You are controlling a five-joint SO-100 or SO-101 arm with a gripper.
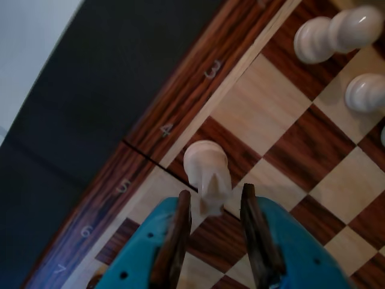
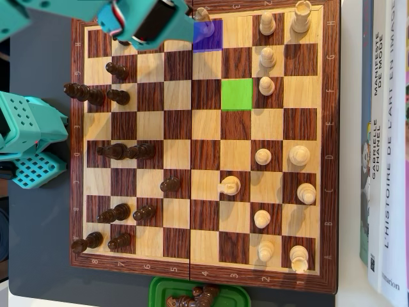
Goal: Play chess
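Observation:
In the wrist view a white chess piece [image 1: 206, 168] stands on a dark square at the board's edge, beside the printed 4. My gripper [image 1: 215, 194] is open, with its brown fingertips [image 1: 180, 211] on either side of the piece's near end and a gap on each side. In the overhead view the teal arm [image 2: 137, 19] reaches in from the top left. The same white piece [image 2: 202, 14] shows at the purple-marked square [image 2: 208, 37]. A green-marked square [image 2: 237, 94] lies two rows below and one column right. The fingertips are hidden under the arm there.
The chessboard's wooden rim [image 2: 332, 160] frames dark pieces on the left, such as one pawn [image 2: 169, 185], and white pieces on the right, such as a knight [image 2: 229, 186]. Two white pieces [image 1: 328, 33] stand close ahead. Books [image 2: 383, 147] lie to the right, and a green box [image 2: 160, 291] sits below.

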